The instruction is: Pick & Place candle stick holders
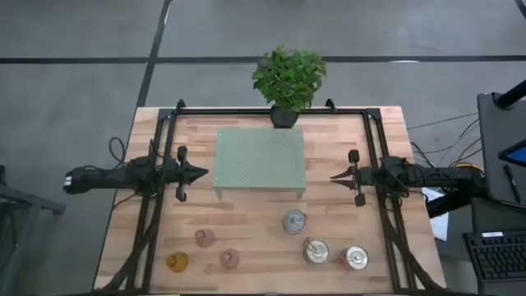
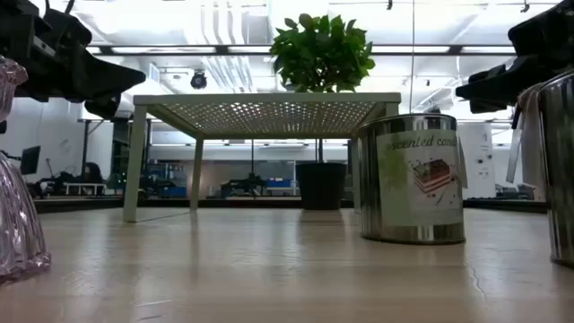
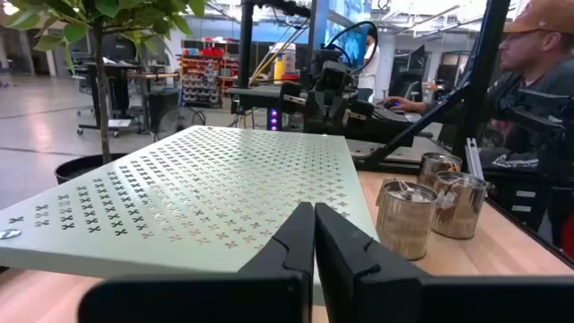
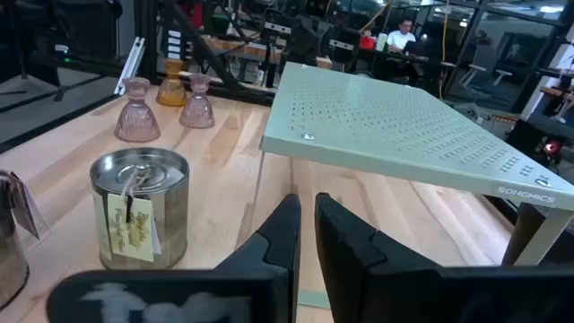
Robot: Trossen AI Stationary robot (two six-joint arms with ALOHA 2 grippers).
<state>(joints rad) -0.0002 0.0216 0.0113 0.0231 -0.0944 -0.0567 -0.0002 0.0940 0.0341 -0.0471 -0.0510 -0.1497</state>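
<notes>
Candle stick holders sit along the table's near edge — three silver tins (image 1: 316, 249) toward the right, three glass ones (image 1: 205, 238) toward the left, all apart from both arms. Between them and the potted plant (image 1: 288, 80) stands the pale green perforated stand (image 1: 260, 161). The left gripper (image 1: 203, 173) hangs clenched beside the stand's left edge; the right gripper (image 1: 335, 176) hangs beside its right edge, fingers nearly together, holding nothing. Only the low view shows a tin's printed label (image 2: 421, 178) — and both wrist views show a seated person (image 3: 529, 81).
</notes>
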